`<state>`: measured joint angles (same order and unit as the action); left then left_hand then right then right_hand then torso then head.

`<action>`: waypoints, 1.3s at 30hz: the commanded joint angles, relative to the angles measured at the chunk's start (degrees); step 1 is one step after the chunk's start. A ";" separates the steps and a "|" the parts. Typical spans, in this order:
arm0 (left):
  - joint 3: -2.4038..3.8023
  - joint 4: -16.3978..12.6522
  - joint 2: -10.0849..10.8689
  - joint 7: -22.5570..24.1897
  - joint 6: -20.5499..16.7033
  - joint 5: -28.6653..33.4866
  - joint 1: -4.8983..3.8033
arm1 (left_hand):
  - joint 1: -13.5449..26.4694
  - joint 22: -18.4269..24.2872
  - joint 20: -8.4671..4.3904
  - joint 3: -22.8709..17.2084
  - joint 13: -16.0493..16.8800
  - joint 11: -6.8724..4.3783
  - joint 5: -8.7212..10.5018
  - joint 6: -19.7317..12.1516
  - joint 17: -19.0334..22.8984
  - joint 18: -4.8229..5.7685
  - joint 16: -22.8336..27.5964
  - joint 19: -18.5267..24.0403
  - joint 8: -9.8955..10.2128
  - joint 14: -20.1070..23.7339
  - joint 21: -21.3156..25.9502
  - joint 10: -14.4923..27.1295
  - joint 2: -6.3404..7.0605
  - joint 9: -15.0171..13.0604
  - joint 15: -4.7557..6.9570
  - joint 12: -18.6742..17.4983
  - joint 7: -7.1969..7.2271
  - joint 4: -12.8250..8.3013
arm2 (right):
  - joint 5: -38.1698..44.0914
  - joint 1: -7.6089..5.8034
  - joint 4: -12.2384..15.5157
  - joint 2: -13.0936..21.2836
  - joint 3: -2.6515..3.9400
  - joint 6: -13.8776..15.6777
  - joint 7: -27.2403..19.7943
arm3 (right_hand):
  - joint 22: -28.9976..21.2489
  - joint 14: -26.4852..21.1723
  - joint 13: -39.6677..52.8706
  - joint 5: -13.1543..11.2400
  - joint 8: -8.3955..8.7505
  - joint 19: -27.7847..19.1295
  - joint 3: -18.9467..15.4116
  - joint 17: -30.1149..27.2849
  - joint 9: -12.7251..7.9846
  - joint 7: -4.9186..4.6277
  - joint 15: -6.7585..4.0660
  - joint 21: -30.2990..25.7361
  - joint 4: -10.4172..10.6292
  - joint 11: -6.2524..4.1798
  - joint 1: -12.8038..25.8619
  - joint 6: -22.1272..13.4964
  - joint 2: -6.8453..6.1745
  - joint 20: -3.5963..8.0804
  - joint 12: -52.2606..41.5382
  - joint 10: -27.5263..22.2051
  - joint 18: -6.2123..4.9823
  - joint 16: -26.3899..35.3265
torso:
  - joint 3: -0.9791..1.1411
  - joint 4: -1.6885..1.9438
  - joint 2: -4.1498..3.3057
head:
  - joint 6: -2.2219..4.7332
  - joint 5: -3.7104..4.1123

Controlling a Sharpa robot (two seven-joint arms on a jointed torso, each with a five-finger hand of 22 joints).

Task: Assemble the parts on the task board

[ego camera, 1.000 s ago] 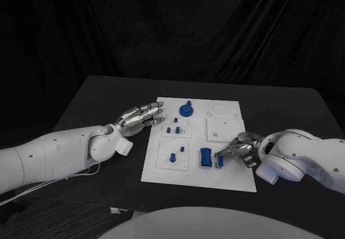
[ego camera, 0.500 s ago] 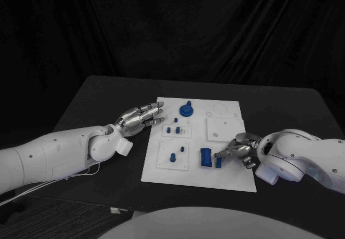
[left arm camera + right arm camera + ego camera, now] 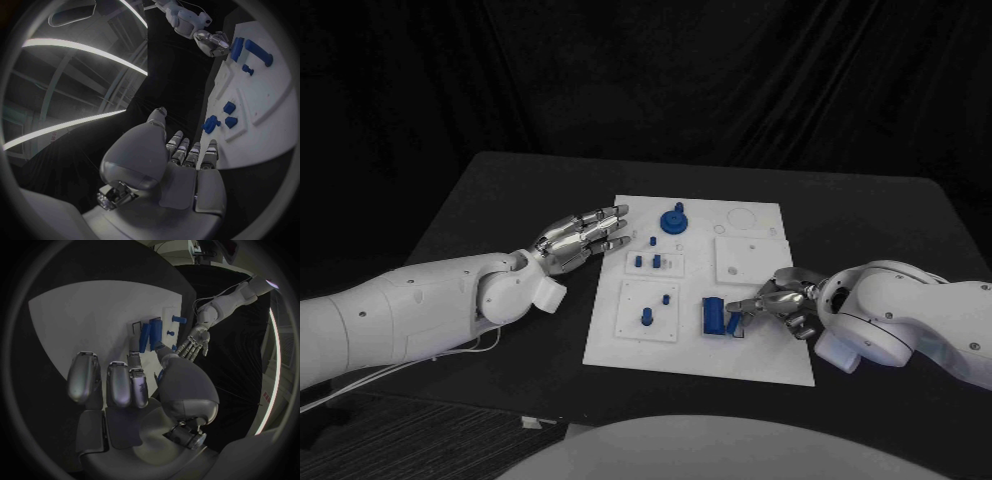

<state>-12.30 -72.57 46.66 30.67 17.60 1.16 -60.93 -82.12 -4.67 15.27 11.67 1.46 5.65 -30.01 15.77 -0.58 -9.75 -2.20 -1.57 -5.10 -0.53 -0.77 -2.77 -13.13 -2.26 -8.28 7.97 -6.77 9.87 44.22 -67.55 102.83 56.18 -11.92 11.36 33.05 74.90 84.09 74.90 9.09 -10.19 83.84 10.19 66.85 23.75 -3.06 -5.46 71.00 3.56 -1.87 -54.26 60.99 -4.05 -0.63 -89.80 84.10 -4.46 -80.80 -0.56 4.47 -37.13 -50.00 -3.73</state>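
One blue part (image 3: 734, 323) pinched in right hand (image 3: 780, 302), over task board (image 3: 759, 362).

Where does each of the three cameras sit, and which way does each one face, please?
Head view: on the robot's head, looking down at the task board; both white arms come in, left hand and right hand.
Left wrist view: behind the left hand, facing along the board's edge; its own palm and fingers show.
Right wrist view: behind the right hand, facing the board and a long blue part.
Shared: every view shows the board; each wrist view shows the other hand.
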 commanded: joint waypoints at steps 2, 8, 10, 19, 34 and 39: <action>0.05 -0.04 -0.06 0.48 0.86 0.30 0.11 | 0.00 0.09 -0.10 -0.10 0.05 0.34 -0.24 -0.12 -0.04 -0.65 -0.23 -0.29 -0.28 -0.09 -0.26 0.12 -0.33 -0.02 0.42 0.14 -0.17 -0.36 | 2.51 0.22 0.50 0.53 -0.04 0.70 0.59 | 9.53 2.33 15.10 -0.59 -0.41 0.11 -0.89 0.04 0.06 0.01 0.17 -0.41 0.38 0.25 0.45 -0.32 -0.05 -0.43 -0.20 5.90 0.30 0.20 | 0.05 -0.01 -0.03 | 0.00 -0.12; 0.05 0.01 -0.01 0.44 0.88 0.30 0.15 | 0.00 0.09 -0.10 -0.10 0.05 0.34 -0.24 -0.12 -0.04 -0.65 -0.23 -0.29 -0.28 -0.09 -0.26 0.12 -0.33 -0.02 0.42 0.14 -0.17 -0.36 | 4.75 0.21 1.03 1.41 -0.03 0.92 0.66 | 9.56 2.37 15.10 0.87 -0.91 0.18 -1.43 0.24 0.14 0.16 0.08 -0.33 -0.02 0.12 -1.57 -0.05 0.26 -0.34 -0.20 5.90 0.31 0.07 | 0.06 -0.03 -0.04 | 0.00 -0.07; 0.05 0.02 -0.01 0.42 0.89 0.30 0.17 | 0.04 0.09 -0.10 -0.11 0.05 0.34 -0.24 -0.09 -0.04 -0.65 -0.22 -0.29 -0.31 -0.09 -0.26 0.13 -0.35 -0.02 0.39 0.15 -0.18 -0.39 | 5.50 0.21 1.12 1.60 -0.03 0.63 0.72 | 9.56 2.38 15.10 2.10 -1.26 0.19 -1.60 0.30 0.27 0.25 0.02 -0.34 -0.31 0.05 -2.51 0.18 0.45 -0.30 -0.20 5.90 0.31 0.03 | 0.06 -0.02 -0.03 | 0.00 -0.03; 0.05 0.05 -0.05 0.37 0.98 0.30 0.25 | 0.04 0.09 -0.10 -0.11 0.05 0.34 -0.24 -0.09 -0.04 -0.65 -0.22 -0.29 -0.31 -0.09 -0.26 0.13 -0.35 -0.02 0.39 0.15 -0.18 -0.39 | 9.09 0.21 1.92 2.39 -0.03 0.63 0.28 | 9.65 2.44 15.10 2.83 -9.49 0.33 -5.01 0.69 7.57 1.69 -1.02 -0.13 0.29 -1.47 -4.03 0.77 0.96 0.57 -0.20 5.90 0.36 -0.24 | 0.03 0.02 -0.01 | 0.00 0.00; 0.05 0.14 -0.13 0.19 1.09 0.30 0.35 | 0.04 0.09 -0.10 -0.11 0.05 0.34 -0.24 -0.09 -0.04 -0.65 -0.22 -0.29 -0.31 -0.09 -0.26 0.13 -0.35 -0.02 0.39 0.15 -0.18 -0.39 | 10.17 0.17 3.98 3.64 -0.02 -1.94 0.16 | 10.09 2.70 15.10 1.94 -26.82 0.79 -9.59 2.56 28.14 4.13 -2.63 1.44 9.64 -3.25 -0.86 -5.29 1.82 2.11 -0.20 5.90 0.67 -1.26 | 0.06 0.01 -0.02 | 0.00 0.13; 0.05 0.16 -0.15 0.12 1.08 0.30 0.36 | 0.04 0.09 -0.10 -0.11 0.05 0.34 -0.24 -0.09 -0.04 -0.65 -0.22 -0.29 -0.31 -0.09 -0.26 0.13 -0.35 -0.02 0.39 0.15 -0.18 -0.39 | 9.90 0.17 3.48 2.89 -0.02 -4.01 0.61 | 10.10 2.73 15.10 1.90 -26.94 0.80 -9.76 2.74 28.61 4.20 -2.68 1.52 10.83 -3.31 -0.03 -5.18 2.58 2.16 -0.20 5.90 0.68 -1.35 | 0.03 0.03 0.04 | 0.00 0.20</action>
<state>-12.30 -72.35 46.62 30.33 17.86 1.16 -60.65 -82.12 -4.63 15.27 11.51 1.46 5.64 -30.01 15.77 -0.58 -9.75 -2.20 -1.57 -5.10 -0.53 -0.77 -2.76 -13.12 -2.25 -8.29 7.97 -6.77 9.71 53.79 -67.49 106.36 59.14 -11.94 10.06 32.85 74.93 84.00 74.93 11.21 -36.94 84.05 0.41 69.56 52.39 0.94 -7.83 72.33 14.35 -4.75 -54.55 55.99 -1.35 1.03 -89.80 83.90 -4.45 -81.91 -0.52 4.48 -37.12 -50.00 -3.54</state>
